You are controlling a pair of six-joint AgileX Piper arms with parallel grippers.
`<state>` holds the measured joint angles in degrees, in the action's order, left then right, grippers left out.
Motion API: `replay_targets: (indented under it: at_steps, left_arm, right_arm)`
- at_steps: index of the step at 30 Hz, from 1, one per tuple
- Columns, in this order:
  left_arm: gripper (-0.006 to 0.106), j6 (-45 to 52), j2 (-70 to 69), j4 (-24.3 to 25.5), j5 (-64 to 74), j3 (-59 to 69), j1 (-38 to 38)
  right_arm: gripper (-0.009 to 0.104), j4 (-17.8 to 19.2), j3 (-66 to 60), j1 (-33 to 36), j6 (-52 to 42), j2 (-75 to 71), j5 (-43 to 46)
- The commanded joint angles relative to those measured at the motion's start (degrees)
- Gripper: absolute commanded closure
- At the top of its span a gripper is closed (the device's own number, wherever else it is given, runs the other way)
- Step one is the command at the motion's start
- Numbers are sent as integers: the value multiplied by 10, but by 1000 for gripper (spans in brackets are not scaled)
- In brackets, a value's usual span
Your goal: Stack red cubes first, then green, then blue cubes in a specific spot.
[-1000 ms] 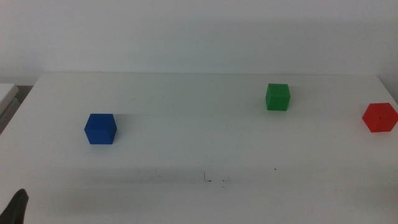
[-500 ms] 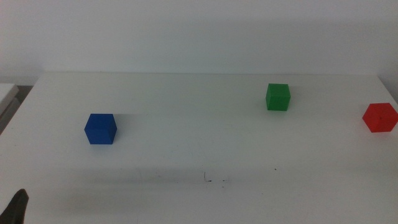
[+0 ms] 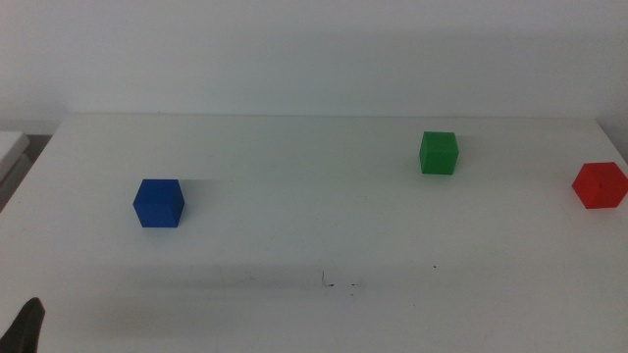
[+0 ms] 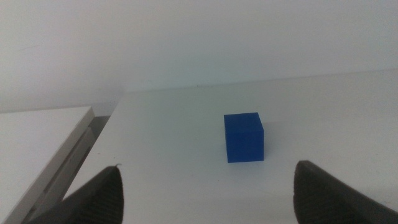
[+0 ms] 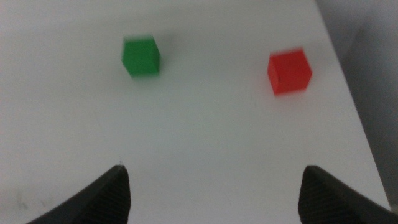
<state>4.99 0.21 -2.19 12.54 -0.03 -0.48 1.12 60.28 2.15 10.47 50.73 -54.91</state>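
Note:
The red cube point(image 3: 599, 185) sits near the table's right edge, with the green cube point(image 3: 439, 153) to its left, further back. On the left half rests the blue cube point(image 3: 158, 203). Small black scribbles mark the specific spot point(image 3: 339, 284) at the front middle. My left gripper point(image 4: 209, 167) is open, and the blue cube point(image 4: 244, 137) lies ahead of its jaws, untouched. Only one dark tip of the left gripper point(image 3: 27, 328) shows in the middle view, at the bottom-left corner. My right gripper point(image 5: 214, 168) is open, well short of the green cube point(image 5: 141, 56) and the red cube point(image 5: 289, 71).
The white table point(image 3: 314, 216) ends at a pale wall behind. A lower white ledge point(image 4: 43, 143) runs beside the table's left edge. The table's right edge point(image 5: 348, 106) passes close to the red cube.

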Motion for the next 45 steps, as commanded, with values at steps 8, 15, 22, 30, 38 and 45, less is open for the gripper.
replay_targets:
  at_steps: [8,15,22,30,38,45]
  left_arm:
    - [7,-4,-2,-1,-8,0,-1]
    - [7,-4,-2,-1,-8,0,-1]
    - [7,-4,-2,-1,-8,0,-1]
    - [7,-4,-2,-1,-8,0,-1]
    - [7,-4,-2,-1,-8,0,-1]
    - [7,-4,-2,-1,-8,0,-1]
  right_arm:
    - [2,22,197,-57,-124,266,-114]
    - [2,-115,338,-172,-264,482,-103]
    - [2,-70,418,-175,-310,635,-71]
    - [2,-23,426,-165,-309,725,-49]
    - [2,-11,426,-162,-298,759,5]
    - [3,-11,426,-155,-305,768,39]
